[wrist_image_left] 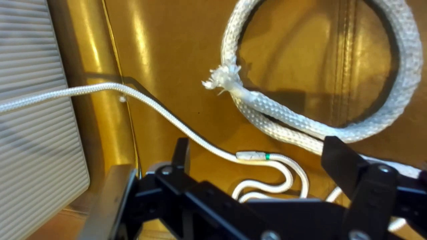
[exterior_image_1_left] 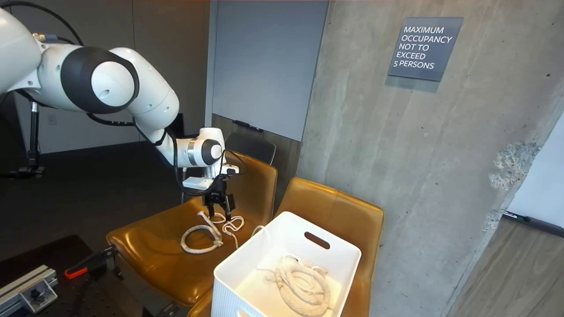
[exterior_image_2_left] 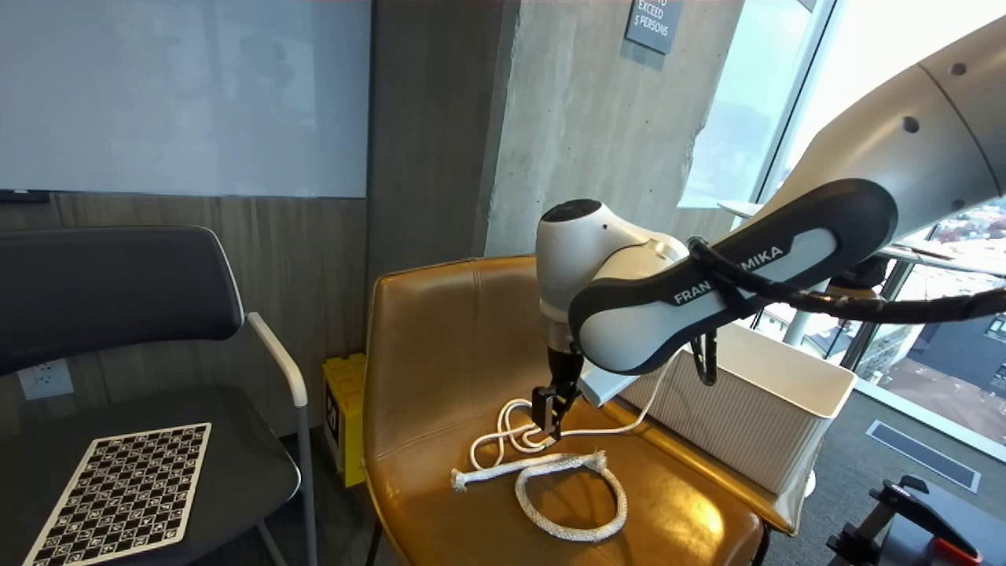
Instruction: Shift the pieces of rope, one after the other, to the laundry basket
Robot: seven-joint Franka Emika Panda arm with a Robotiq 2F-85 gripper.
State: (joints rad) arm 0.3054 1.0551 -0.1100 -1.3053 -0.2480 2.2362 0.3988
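While the fingers (wrist_image_left: 342, 163) stand wide apart and empty, thin rope (wrist_image_left: 186, 130), thick rope (wrist_image_left: 408, 66) and the chair backrest (exterior_image_2_left: 440, 354) crowd near.

Exterior views set back on different sides, angled down, sharing a tan chair (exterior_image_2_left: 464, 385), wrist view close, facing down

The place looks like an office meeting room; a sign (exterior_image_1_left: 423, 48) on the wall (exterior_image_1_left: 357, 141) reads "Maximum occupancy not to exceed 5 persons"; a whiteboard (exterior_image_1_left: 266, 66) hangs nearby, a tray (exterior_image_1_left: 247, 126) below it; tan chairs (exterior_image_1_left: 332, 207) and a dark chair (exterior_image_2_left: 118, 283) stand there; in an exterior view a tall window (exterior_image_2_left: 872, 39) shows buildings (exterior_image_2_left: 963, 354) outside; grey carpet (exterior_image_2_left: 849, 456) surrounds a vent (exterior_image_2_left: 923, 454).
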